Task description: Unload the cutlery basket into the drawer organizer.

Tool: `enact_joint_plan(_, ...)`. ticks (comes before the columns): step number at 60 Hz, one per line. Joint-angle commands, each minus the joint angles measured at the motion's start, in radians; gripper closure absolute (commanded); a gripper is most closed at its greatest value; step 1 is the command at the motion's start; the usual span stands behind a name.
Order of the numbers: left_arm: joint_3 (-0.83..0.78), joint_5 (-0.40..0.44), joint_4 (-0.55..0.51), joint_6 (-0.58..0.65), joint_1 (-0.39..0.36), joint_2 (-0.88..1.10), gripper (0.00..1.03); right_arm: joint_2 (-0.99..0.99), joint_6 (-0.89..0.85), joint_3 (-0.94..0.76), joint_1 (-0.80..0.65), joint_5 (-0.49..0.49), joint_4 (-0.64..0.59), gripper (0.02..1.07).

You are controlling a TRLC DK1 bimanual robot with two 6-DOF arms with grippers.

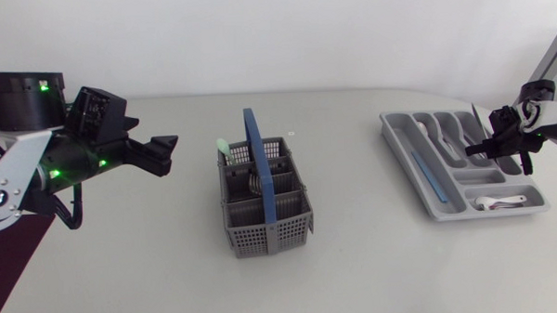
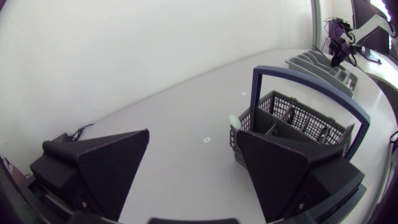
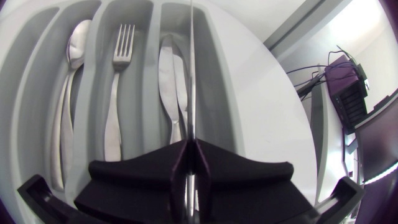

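Note:
The grey cutlery basket [image 1: 267,213] with a blue handle [image 1: 257,148] stands mid-table; a pale green-handled piece [image 1: 221,147] and some metal cutlery [image 1: 256,183] stick out of it. My left gripper [image 1: 167,154] hangs open to its left, empty; the left wrist view shows the basket [image 2: 292,121] ahead of the wide-spread fingers [image 2: 112,168]. The grey drawer organizer [image 1: 404,157] lies at the right. My right gripper [image 3: 188,149] is shut on a table knife [image 3: 191,74], held edge-on above the organizer's compartments, where a spoon [image 3: 71,50], a fork [image 3: 121,50] and another knife [image 3: 171,74] lie.
In the organizer a blue utensil [image 1: 428,174] fills a long slot and a white spoon [image 1: 498,202] lies in the front cross slot. Bare tabletop separates basket and organizer. The table's right edge runs close behind the organizer.

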Motion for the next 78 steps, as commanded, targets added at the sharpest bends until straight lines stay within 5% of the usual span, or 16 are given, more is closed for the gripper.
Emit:
enact_joint_plan(1,-0.019,0.0,0.004,0.022,-0.009,-0.013,0.06,0.037,-0.013,0.024,-0.009,0.019,-0.018,1.01)
enact_joint_plan(18,-0.038,0.0,0.021,0.037,-0.013,-0.011,0.06,0.031,-0.012,0.027,-0.002,0.029,-0.018,0.86)
enact_joint_plan(37,-0.048,-0.049,0.027,0.066,-0.016,-0.015,0.06,-0.055,-0.005,-0.042,0.005,0.019,0.005,0.36)
enact_joint_plan(46,-0.053,-0.049,0.016,0.066,-0.016,-0.024,0.06,-0.15,-0.002,-0.127,0.021,0.018,0.054,0.22)
enact_joint_plan(67,-0.016,-0.04,-0.139,0.057,-0.045,-0.027,0.06,-0.498,-0.004,-0.45,0.103,-0.065,0.17,0.2)
enact_joint_plan(78,0.01,0.087,-0.228,0.034,-0.029,-0.021,0.06,-0.696,-0.002,-0.61,0.195,-0.096,0.177,0.2)
